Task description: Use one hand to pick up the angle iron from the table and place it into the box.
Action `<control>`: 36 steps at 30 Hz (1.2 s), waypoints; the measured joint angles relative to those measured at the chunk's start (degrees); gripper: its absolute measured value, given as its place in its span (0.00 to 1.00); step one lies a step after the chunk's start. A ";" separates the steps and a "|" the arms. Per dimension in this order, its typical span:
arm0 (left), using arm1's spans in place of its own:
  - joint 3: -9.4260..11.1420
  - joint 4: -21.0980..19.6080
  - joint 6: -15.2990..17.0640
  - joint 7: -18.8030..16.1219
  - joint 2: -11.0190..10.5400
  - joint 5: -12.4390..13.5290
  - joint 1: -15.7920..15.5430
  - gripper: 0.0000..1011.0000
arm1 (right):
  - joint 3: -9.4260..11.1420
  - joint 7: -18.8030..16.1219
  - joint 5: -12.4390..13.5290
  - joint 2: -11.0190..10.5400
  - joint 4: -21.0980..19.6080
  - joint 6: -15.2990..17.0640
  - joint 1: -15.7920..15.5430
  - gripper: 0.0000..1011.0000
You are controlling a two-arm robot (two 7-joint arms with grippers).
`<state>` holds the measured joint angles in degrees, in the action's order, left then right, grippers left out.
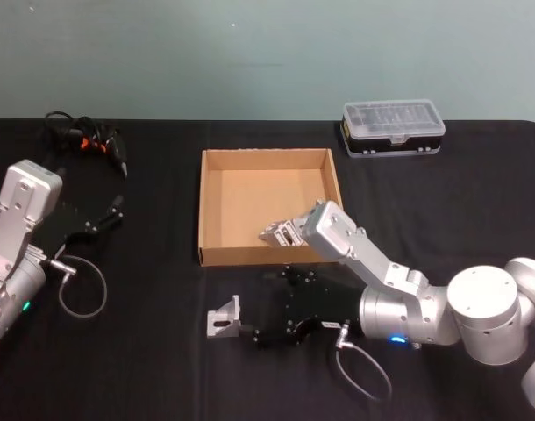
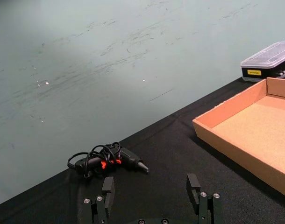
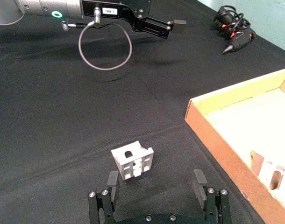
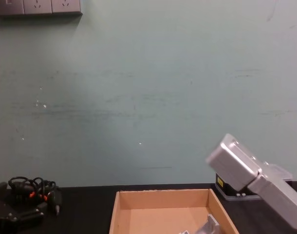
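Currently we are at the approach step. The right gripper [image 3: 155, 179] sits low over the desk [image 1: 145, 351] with its fingers [image 3: 113, 181] spread. The angle iron [image 3: 132, 162] lies on the desk just ahead of them, nearer one finger than the other, in front of the near wall of the box [image 1: 250, 189]. Nothing is gripped.

We judge that the next move calls for:
- a sideways shift to centre the piece;
- an advance until the fingers straddle it;
- closing, then a lift high enough to clear the box wall.

The left gripper [image 2: 151, 186] is parked at the desk's left side, fingers spread and empty.

A second angle iron [image 1: 279, 233] lies inside the box, and the right arm covers part of it. In the head view the black fingers merge with the black desk, so we cannot tell their exact gap to the piece there.
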<state>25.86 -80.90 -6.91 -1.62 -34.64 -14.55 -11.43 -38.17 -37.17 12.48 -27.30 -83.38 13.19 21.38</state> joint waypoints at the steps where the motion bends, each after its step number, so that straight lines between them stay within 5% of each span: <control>1: 0.00 0.00 0.00 0.00 0.00 0.00 0.00 1.00 | -0.22 0.03 -0.08 0.24 0.33 0.01 0.23 0.99; 36: 0.00 0.00 0.00 0.00 0.00 0.00 0.00 1.00 | -3.13 0.23 -0.85 3.85 3.21 0.15 2.74 0.99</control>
<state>25.86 -80.90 -6.91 -1.62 -34.65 -14.55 -11.43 -41.29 -36.94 11.63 -23.45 -80.17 13.35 24.12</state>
